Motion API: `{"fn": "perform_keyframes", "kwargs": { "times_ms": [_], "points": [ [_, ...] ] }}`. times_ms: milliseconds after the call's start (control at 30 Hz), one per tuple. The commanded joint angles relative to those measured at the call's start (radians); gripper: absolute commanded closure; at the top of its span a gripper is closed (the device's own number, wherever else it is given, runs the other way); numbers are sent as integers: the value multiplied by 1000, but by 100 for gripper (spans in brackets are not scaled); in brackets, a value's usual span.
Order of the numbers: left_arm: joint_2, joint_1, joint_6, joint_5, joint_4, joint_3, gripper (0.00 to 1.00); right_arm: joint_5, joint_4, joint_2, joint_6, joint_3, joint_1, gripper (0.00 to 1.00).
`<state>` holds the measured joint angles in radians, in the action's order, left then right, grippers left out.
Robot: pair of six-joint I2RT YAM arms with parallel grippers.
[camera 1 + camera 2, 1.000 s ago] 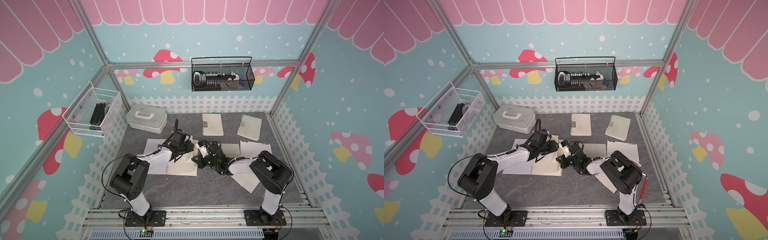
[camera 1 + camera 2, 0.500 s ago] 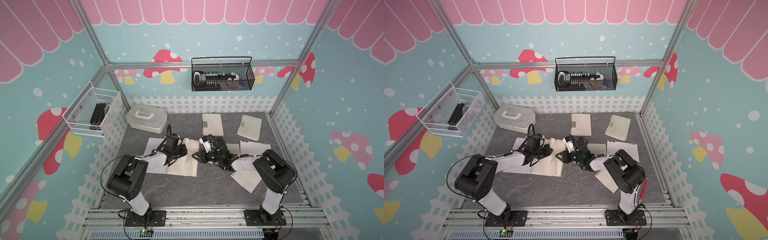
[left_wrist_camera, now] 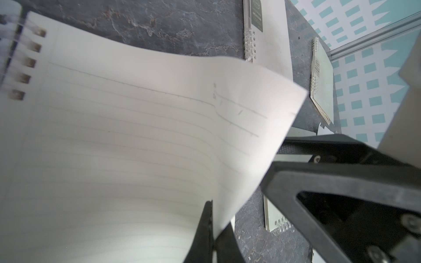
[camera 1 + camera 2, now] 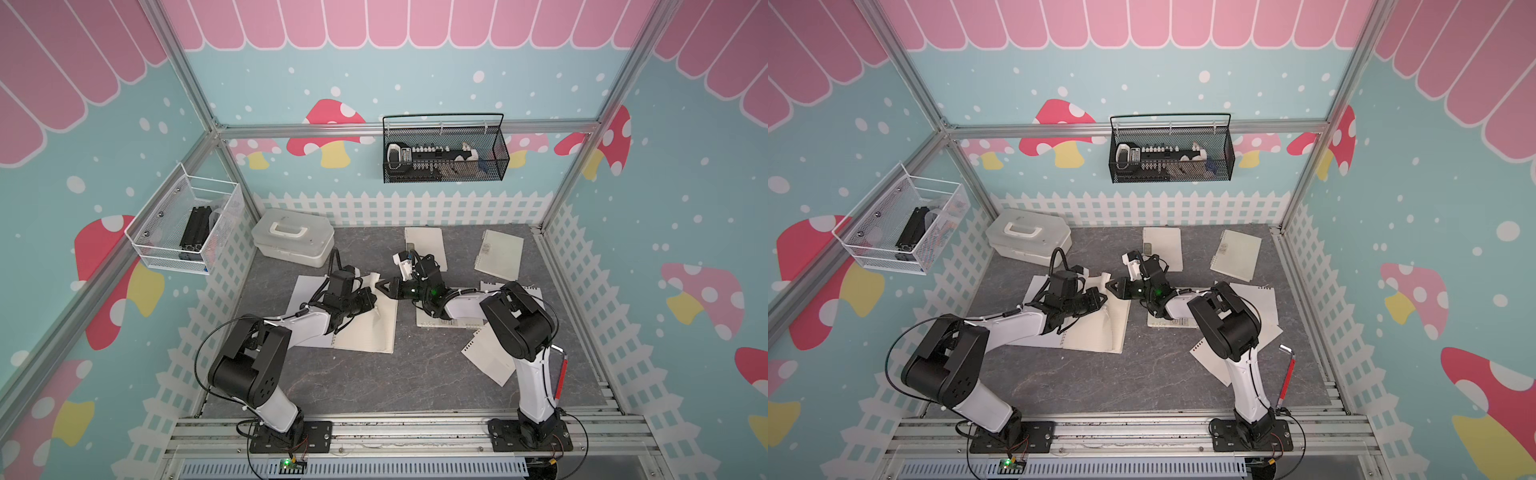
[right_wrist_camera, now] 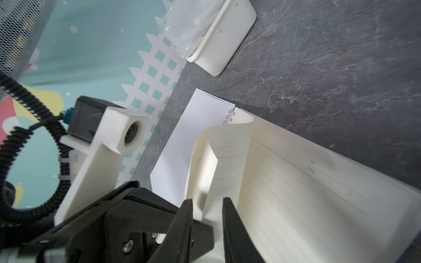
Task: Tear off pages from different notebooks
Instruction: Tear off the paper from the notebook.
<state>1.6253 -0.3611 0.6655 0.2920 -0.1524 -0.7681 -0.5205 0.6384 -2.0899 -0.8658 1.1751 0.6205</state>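
— So, what does the lifted page look like?
— Cream, faintly lined, curling up off the open notebook, which lies left of the worktop's middle. Its punched edge sits on the wire coil, blurred in the left wrist view.
— And the left tool?
— Closed on the page's free edge, both black fingers pinching the paper.
— The right tool?
— Its jaws stand apart, with a folded corner of that same page beyond their tips. It isn't clamping.
— Other notebooks?
— Two shut ones lie near the back fence, one just behind the right tool, one further right. Another lies under the right arm. A loose page with torn holes lies near that arm's base.
— Containers?
— A white plastic box with a handle, lid shut, stands at the back left, its contents hidden. A black wire basket on the back wall holds dark and white items too small to name. A white mesh basket on the left wall holds a black block.
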Motion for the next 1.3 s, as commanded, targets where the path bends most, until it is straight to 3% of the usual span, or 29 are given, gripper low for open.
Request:
{"fn": "perform_keyframes", "kwargs": {
  "times_ms": [0,400,867,1267],
  "points": [
    [5,4,-9,30,-27,-2,99,7,8,-16,-18,24,-9,76],
    [25,5,-10,41,-15,-20,98,-30,36,-94,-58,76,-14,76],
    [17,8,-9,35,-10,-25,98,8,185,19,-78,-72,-16,78],
    [18,7,-12,36,-6,-28,98,-39,234,-84,-135,15,-16,79]
  ]
}}
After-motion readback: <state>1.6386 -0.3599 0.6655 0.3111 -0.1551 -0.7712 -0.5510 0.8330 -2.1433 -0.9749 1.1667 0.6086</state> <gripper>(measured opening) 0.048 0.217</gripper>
